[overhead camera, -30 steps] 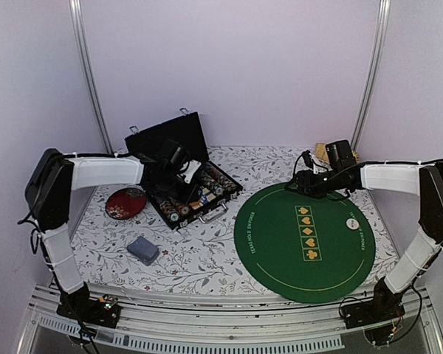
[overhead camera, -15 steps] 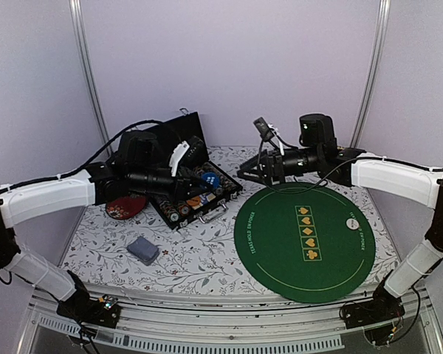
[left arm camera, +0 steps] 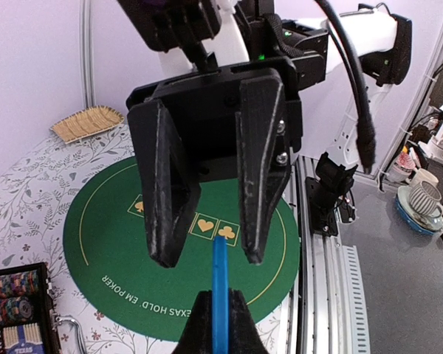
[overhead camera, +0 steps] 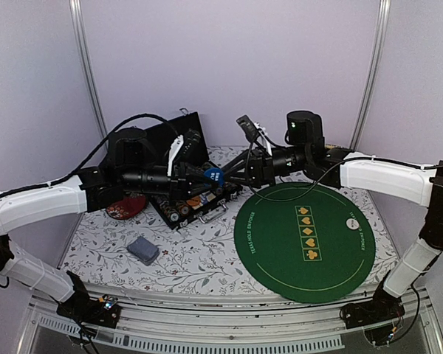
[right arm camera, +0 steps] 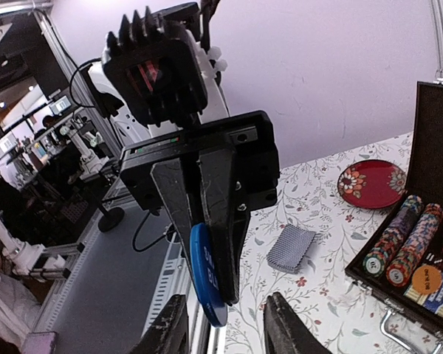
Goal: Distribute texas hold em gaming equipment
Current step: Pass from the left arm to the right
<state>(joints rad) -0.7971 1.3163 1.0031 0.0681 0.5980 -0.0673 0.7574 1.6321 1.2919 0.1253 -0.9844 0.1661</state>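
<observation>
Two tools nose-to-nose above the bench (overhead camera: 103,251): left tool (overhead camera: 204,175) pinches the blue button disc (overhead camera: 214,175) edge-on, facing the right tool (overhead camera: 230,177), whose jaws sit apart either side, no contact afaict.

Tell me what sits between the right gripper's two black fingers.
The round blue button disc, pinched edge-on by the left gripper, pokes into the gap between the right gripper's fingers, touching neither; the left wrist view shows it.

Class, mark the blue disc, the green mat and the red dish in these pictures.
Blue disc (right arm camera: 204,279), right wrist view, on its flat face.
Green mat (overhead camera: 269,237), top view, on bare felt.
Red dish (right arm camera: 371,184), right wrist view, at its centre.
</observation>
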